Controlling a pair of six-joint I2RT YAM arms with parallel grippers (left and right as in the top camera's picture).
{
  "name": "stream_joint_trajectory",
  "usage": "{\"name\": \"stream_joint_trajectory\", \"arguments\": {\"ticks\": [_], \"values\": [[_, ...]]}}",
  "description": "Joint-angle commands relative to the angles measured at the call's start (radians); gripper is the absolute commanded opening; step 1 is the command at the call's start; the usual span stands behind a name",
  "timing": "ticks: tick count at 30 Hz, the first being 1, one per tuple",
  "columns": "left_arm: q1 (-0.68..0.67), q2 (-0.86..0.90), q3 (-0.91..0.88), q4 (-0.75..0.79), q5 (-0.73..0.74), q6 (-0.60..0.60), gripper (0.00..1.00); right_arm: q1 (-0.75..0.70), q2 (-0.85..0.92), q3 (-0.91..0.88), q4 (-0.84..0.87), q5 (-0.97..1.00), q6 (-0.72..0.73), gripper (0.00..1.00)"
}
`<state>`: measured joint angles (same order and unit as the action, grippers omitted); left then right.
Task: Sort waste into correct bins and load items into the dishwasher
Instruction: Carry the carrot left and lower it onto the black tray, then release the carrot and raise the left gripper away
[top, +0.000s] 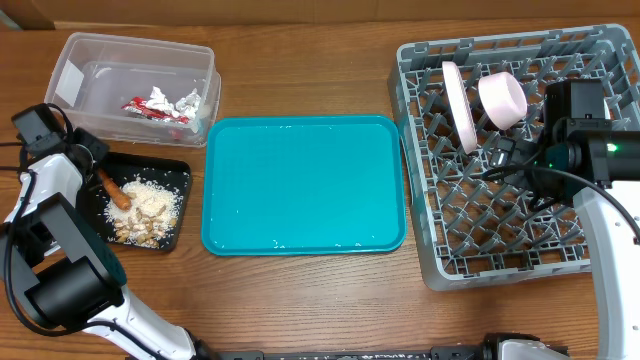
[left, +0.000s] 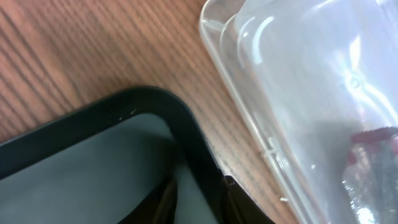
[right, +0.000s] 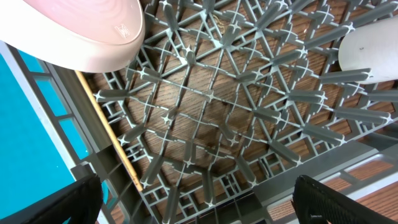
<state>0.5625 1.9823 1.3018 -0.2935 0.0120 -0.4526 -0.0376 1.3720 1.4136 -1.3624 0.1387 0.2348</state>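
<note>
A black tray with pale food scraps and a brown stick-like piece lies at the left. My left gripper is at its back left corner; in the left wrist view its fingers sit close together on either side of the black tray's rim. A grey dishwasher rack at the right holds a pink plate and a pink cup. My right gripper hovers open and empty over the rack. Only one of the pink dishes shows in the right wrist view.
A clear plastic bin with red and silver wrappers stands at the back left, right beside the black tray. A teal tray lies in the middle. A thin wooden stick lies along the rack's left edge.
</note>
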Motion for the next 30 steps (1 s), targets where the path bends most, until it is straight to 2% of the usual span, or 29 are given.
{"name": "stream_joint_trajectory", "arguments": {"ticks": [1,4,8,9,10,13,17,21,25,30], "values": [[0.007,-0.004,0.018,-0.034,0.009,0.012,0.30,-0.004,-0.001,-0.001,0.003,0.010,0.000,1.00],[0.007,-0.036,0.024,-0.075,0.011,0.035,0.31,-0.004,-0.001,-0.001,0.004,0.010,0.000,1.00],[-0.003,-0.126,0.026,-0.137,0.024,0.058,0.41,-0.004,-0.001,-0.001,0.016,0.009,0.000,1.00],[-0.012,-0.169,0.026,-0.167,0.071,0.082,0.50,-0.004,-0.001,-0.001,0.024,0.003,0.000,1.00],[-0.017,-0.188,0.026,-0.180,0.101,0.093,0.53,-0.004,-0.001,-0.001,0.030,-0.008,0.000,1.00],[-0.047,-0.243,0.026,-0.241,0.219,0.114,0.55,-0.004,-0.001,-0.001,0.064,-0.082,0.000,1.00],[-0.135,-0.284,0.026,-0.386,0.327,0.152,0.58,-0.004,0.006,-0.001,0.156,-0.281,0.000,1.00],[-0.275,-0.288,0.026,-0.570,0.293,0.234,0.73,-0.004,0.037,-0.001,0.200,-0.373,-0.005,1.00],[-0.412,-0.289,0.026,-0.798,0.148,0.255,1.00,-0.004,0.083,-0.001,0.147,-0.369,-0.035,1.00],[-0.497,-0.289,0.026,-1.052,0.110,0.246,1.00,-0.004,0.120,-0.001,0.022,-0.298,-0.034,1.00]]}}
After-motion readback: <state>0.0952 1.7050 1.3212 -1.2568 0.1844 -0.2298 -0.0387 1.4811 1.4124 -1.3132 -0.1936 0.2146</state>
